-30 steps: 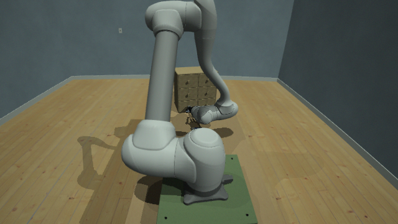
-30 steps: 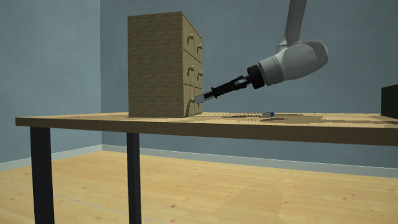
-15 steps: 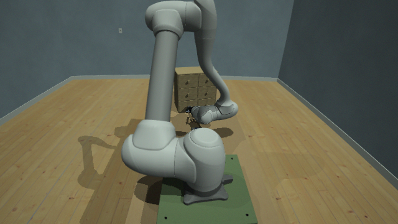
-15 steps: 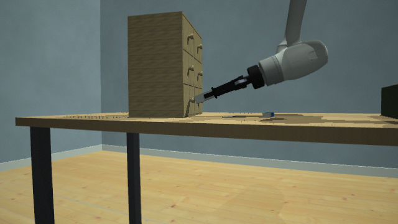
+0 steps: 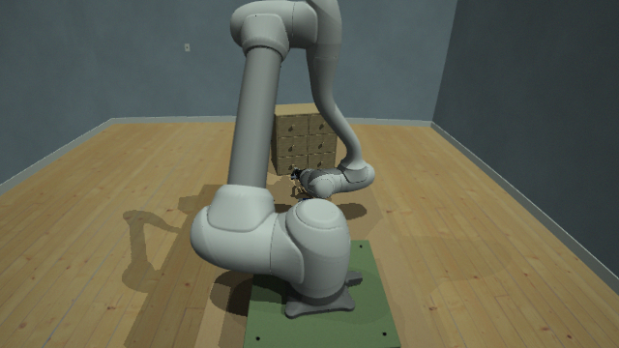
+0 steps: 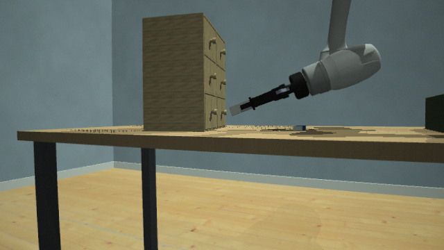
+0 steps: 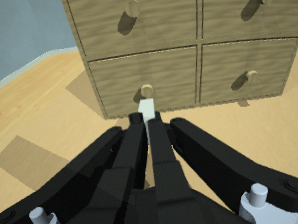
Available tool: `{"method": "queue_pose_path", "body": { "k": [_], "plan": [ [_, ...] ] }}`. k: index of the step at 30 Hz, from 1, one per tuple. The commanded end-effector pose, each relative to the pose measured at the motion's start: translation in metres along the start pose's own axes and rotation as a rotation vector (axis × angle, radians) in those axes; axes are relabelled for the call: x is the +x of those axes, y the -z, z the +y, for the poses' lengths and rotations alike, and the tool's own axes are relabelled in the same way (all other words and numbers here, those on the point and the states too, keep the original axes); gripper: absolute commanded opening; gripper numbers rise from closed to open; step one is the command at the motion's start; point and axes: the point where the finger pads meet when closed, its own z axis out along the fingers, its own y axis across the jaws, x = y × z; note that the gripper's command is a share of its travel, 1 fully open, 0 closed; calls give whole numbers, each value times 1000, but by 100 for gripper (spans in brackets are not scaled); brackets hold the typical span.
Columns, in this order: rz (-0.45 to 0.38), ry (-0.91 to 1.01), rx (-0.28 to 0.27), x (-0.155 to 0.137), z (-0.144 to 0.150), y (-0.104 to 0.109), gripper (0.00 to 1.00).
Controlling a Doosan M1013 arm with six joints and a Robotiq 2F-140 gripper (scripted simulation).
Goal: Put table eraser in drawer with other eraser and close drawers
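the brown wooden six-drawer chest (image 5: 292, 110) (image 6: 173, 73) (image 7: 145, 55) stood with its drawers in, contents hidden; before it were the closed, empty black two-fingered pincer (image 6: 240, 107) (image 7: 148, 109) and, on the table (image 6: 114, 137), the blue-and-white block eraser (image 6: 299, 128).

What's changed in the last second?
The hand backed away from the chest, toward the robot's base; it's shut and empty now. Can't tell if it gripped a knob before. Chest, its closed drawers and the table eraser look unchanged.
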Motion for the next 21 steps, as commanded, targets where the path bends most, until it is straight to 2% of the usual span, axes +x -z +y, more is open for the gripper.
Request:
{"method": "queue_pose_path", "body": {
  "k": [1, 8, 14, 16, 21],
  "plan": [
    [1, 0, 0, -3, 0, 9, 0],
    [1, 0, 0, 2, 0, 17, 0],
    [1, 0, 0, 41, 0, 60, 0],
    [1, 0, 0, 41, 0, 60, 0],
    [1, 0, 0, 66, 0, 87, 0]
  ]
}}
